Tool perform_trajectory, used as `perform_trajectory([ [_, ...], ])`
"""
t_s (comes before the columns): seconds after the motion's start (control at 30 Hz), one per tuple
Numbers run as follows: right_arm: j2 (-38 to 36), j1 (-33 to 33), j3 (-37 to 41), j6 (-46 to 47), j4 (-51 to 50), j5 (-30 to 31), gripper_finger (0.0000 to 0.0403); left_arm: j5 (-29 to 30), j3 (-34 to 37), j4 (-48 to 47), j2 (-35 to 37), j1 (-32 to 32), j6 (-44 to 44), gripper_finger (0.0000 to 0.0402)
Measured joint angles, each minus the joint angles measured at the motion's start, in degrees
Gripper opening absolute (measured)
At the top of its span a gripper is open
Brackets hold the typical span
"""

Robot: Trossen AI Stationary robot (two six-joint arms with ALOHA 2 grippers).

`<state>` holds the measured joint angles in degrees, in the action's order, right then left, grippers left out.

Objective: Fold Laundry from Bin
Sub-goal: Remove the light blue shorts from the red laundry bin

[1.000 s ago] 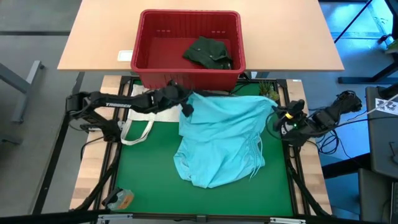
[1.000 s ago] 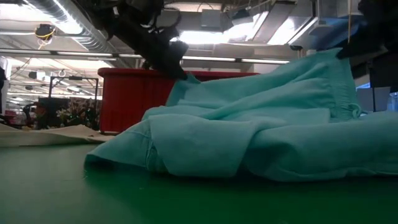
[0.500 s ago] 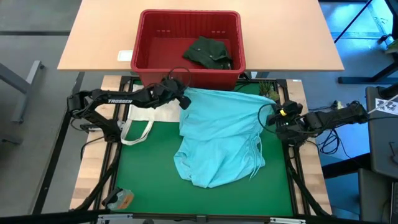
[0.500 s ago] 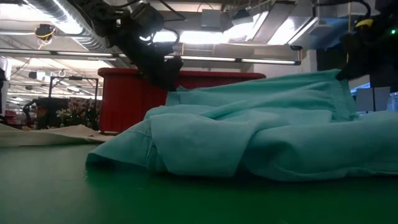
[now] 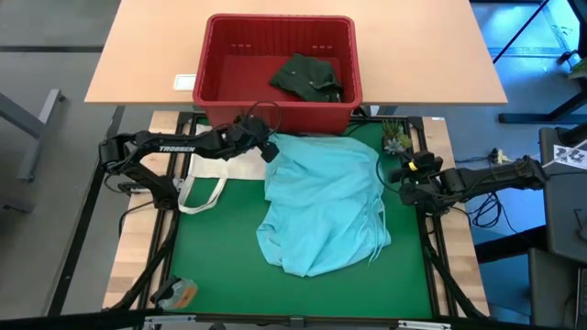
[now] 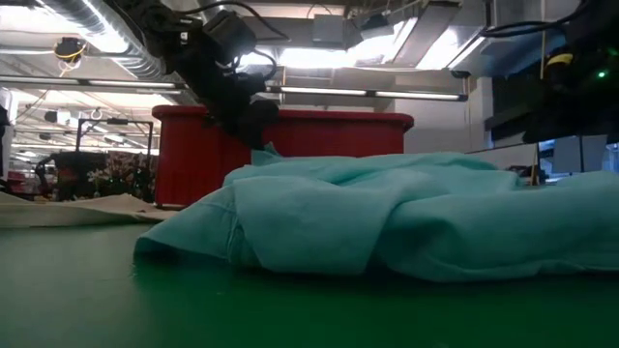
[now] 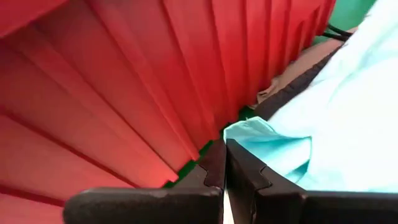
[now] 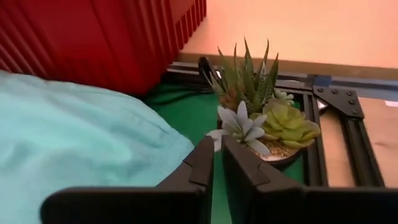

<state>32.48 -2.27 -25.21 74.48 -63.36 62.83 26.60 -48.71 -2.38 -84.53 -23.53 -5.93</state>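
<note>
You are at the spreading step: the turquoise garment [image 5: 321,206] lies out of the bin on the green tabletop [image 5: 211,252], rumpled and not yet flat, so by my reading no fold has begun.

Your left hand [image 5: 267,148] is shut tight on the garment's corner next to the bin wall; the left wrist view shows a tuck of turquoise cloth pinched at the fingertips [image 7: 225,146], with the red bin [image 7: 124,81] just beyond them. Your right hand [image 5: 404,176] sits beside the garment's opposite edge with its fingers barely parted, and nothing shows between them; the small potted succulent [image 8: 261,118] stands just past it.

Next you likely need a fresh grip on the right corner, then pull both corners apart to flatten the cloth.

Farther off, a dark green garment [image 5: 307,77] waits inside the bin.
</note>
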Motion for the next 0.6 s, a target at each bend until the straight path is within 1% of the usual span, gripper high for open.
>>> perform_trajectory([
  [0.1, 0.0, 0.6, 0.0, 0.0, 0.5, 0.6, 0.0032, -0.3, 0.0, 0.0, 0.0, 0.0, 0.0, 0.0001],
  [0.17, 0.0, 1.0, 0.0, -1.0, 0.5, 0.6, 0.0033, -0.5, 0.0, 0.1, 0.0, 0.0, 0.0, 0.0011],
  [0.23, 0.0, 1.7, 0.0, -2.2, 0.5, -0.8, 0.0033, -0.9, 0.0, 0.1, 0.0, 0.0, -0.1, 0.003],
  [0.3, 0.0, 2.6, -0.1, -3.1, 0.9, -2.7, 0.0033, -1.1, 0.0, 0.3, 0.0, 0.0, -0.1, 0.0055],
  [0.47, 0.0, 5.1, -0.1, -7.5, 3.6, -5.3, 0.0035, -1.2, 0.0, 0.4, 0.0, 0.0, 0.0, 0.0121],
  [0.6, 0.0, 7.0, -0.1, -12.2, 6.5, -8.1, 0.0057, -2.0, -0.1, 0.6, 0.5, 0.0, 0.0, 0.0161],
])
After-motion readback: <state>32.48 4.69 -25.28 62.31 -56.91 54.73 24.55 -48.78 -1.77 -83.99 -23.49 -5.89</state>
